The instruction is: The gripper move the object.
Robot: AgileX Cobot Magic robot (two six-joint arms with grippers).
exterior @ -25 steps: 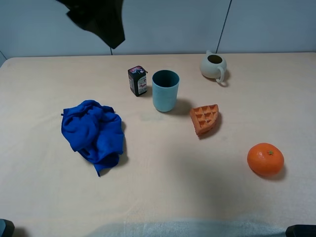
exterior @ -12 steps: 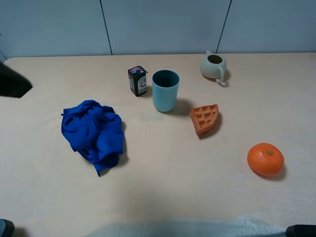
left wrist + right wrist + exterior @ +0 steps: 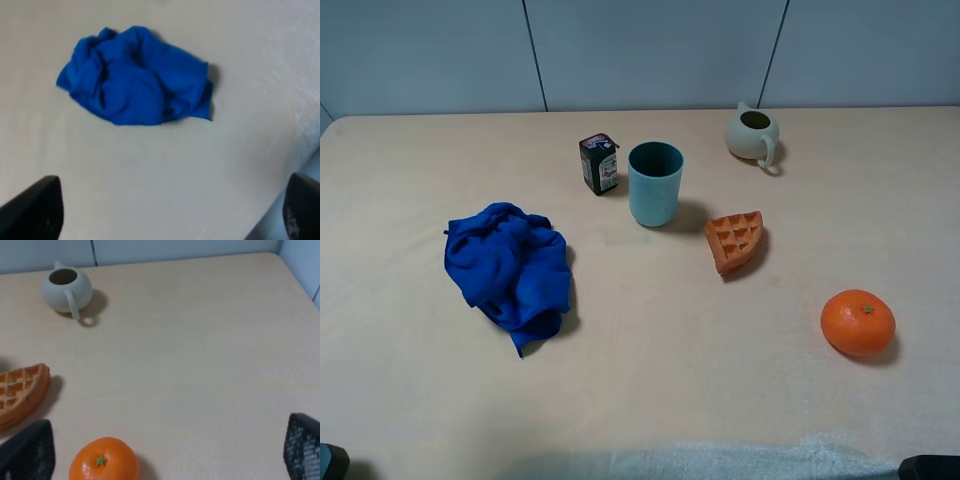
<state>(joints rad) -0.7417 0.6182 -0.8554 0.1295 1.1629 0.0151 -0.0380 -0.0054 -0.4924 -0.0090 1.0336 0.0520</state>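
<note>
Waffle (image 3: 735,241) lies untouched; both grippers' jaws gape wide, holding nothing.

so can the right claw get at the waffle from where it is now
Probably yes. The right claw hangs open above the table with nothing held, and the waffle lies just off to one side of it. Only the orange sits nearby, clear of the waffle, so the way looks free.

Even, soft overhead light keeps the overhead view bright and sharp. The cup (image 3: 655,183) and orange (image 3: 858,322) cast short, faint shadows to their right. The left wrist view is softer; the blue cloth (image 3: 135,75) looks slightly blurred, without glare.
</note>
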